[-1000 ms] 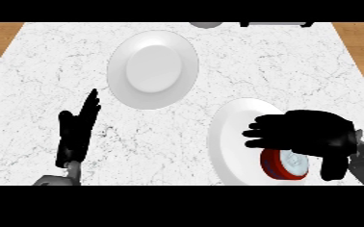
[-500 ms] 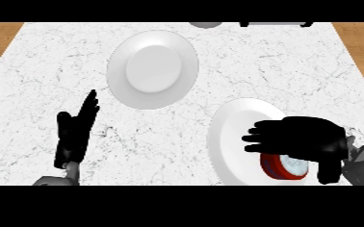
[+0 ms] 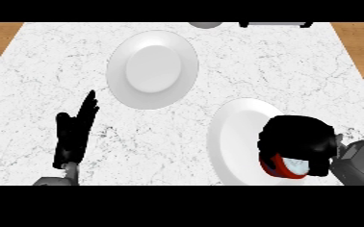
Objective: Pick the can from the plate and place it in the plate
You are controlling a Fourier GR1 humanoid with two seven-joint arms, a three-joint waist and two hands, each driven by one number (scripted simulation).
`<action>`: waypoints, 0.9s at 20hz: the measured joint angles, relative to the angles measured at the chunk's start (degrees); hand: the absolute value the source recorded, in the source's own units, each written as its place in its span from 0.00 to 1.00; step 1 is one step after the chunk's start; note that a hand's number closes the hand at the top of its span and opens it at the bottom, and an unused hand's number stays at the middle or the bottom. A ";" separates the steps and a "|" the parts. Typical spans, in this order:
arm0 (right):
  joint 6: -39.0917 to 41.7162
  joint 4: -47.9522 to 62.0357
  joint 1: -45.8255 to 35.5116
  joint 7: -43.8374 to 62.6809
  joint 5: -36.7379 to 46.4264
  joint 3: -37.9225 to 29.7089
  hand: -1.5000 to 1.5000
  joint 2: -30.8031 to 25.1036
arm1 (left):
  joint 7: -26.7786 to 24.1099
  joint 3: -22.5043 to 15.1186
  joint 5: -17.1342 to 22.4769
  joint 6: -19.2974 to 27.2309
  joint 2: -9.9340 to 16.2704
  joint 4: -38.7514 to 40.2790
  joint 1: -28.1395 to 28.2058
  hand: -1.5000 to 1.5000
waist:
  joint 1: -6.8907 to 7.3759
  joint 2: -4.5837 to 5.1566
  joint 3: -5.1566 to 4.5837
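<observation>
The red can with a pale silvery top sits on the white round plate at the lower right of the counter, toward that plate's near right part. We see it from almost straight above, so its round top faces up at us and its long axis seems to run upright, away from the plate; we cannot tell more exactly, since most of it is covered. What shows is a curved red rim along the lower edge and a light, greyish-white end face inside it.

Our black right hand lies over the can, its fingers curled down round the upper part of it, closed on the can and hiding most of the body. The grey forearm comes in at the right edge.

Our black left hand rests near the lower left, fingers straight and pointing up, touching nothing we can see.

A second white round plate lies well apart, toward the upper middle of the counter, with a shallow inner well.

The counter is white marble with thin grey veins. Brown wood shows at the upper corners, and a grey rounded object sits at the far edge.
</observation>
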 measured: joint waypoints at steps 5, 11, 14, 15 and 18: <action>-3.58 1.23 0.46 -1.46 -0.38 -4.82 1.00 2.13 | 1.02 0.19 -0.85 0.36 -0.96 -0.37 -0.47 0.50 | -0.09 0.05 0.14; -6.13 0.85 -1.08 16.67 0.51 -4.88 1.00 19.50 | 0.90 -0.12 -1.08 -0.14 -1.15 -0.05 -0.85 0.50 | 1.04 0.09 0.04; -9.01 3.07 -2.95 27.65 3.03 -3.64 1.00 30.26 | 0.94 -0.48 -1.24 -0.53 -1.15 0.06 -1.85 0.50 | 2.35 0.34 -0.02; -10.15 3.58 -4.02 31.30 3.76 -3.25 1.00 33.34 | 1.01 -0.74 -1.37 -0.59 -1.26 0.12 -2.16 0.50 | 2.68 0.34 -0.02; -15.28 5.37 -7.77 41.32 3.98 -1.67 1.00 39.19 | 1.24 -1.31 -1.64 -0.93 -1.46 0.51 -3.09 0.50 | 3.77 0.47 0.02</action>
